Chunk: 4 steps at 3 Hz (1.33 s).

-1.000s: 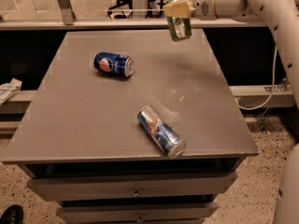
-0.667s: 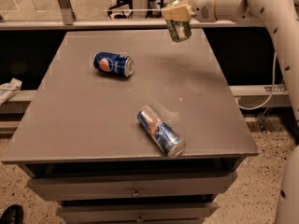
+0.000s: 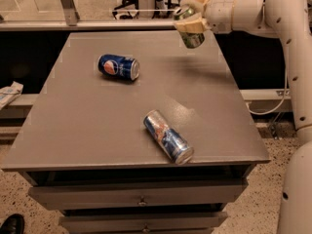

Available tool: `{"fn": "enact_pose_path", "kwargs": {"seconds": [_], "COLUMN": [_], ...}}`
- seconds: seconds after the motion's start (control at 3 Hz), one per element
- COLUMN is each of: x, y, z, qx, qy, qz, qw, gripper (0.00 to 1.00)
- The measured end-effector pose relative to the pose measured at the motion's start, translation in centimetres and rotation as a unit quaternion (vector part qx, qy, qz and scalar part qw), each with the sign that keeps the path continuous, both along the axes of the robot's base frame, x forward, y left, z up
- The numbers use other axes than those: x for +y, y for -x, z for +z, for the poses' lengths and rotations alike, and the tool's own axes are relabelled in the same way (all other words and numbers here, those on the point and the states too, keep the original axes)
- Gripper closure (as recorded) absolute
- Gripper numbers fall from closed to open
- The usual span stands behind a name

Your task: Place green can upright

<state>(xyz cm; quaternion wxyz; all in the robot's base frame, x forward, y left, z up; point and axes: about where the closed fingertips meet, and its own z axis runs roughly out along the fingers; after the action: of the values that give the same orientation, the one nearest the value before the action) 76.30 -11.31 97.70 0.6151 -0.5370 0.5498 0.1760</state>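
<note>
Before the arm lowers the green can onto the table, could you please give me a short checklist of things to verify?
1. Grip: the gripper is shut on the green can: ok.
2. Position: the can hangs in the air over the far right part of the table, not touching it: ok.
3. Orientation: the can leans a little instead of standing straight: not ok.
4. Pepsi can: it lies on its side, well to the left of the held can: ok.
5. Slim blue-and-silver can: it lies on its side near the front edge, away from the held can: ok.
</note>
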Motion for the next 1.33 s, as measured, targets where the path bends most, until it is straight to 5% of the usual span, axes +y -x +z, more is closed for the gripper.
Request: {"fn": "enact_pose_path", "kwargs": {"seconds": [0.67, 1.33], "x": [-1.7, -2.1], "y": [0.6, 0.6], "z": [-1.8, -3.2], "qx": [0.003, 0.040], "qy": [-0.101, -0.154], "qz": [0.065, 0.078], "qw": [0.9927, 0.9842], "gripper": [1.00, 1.00]}}
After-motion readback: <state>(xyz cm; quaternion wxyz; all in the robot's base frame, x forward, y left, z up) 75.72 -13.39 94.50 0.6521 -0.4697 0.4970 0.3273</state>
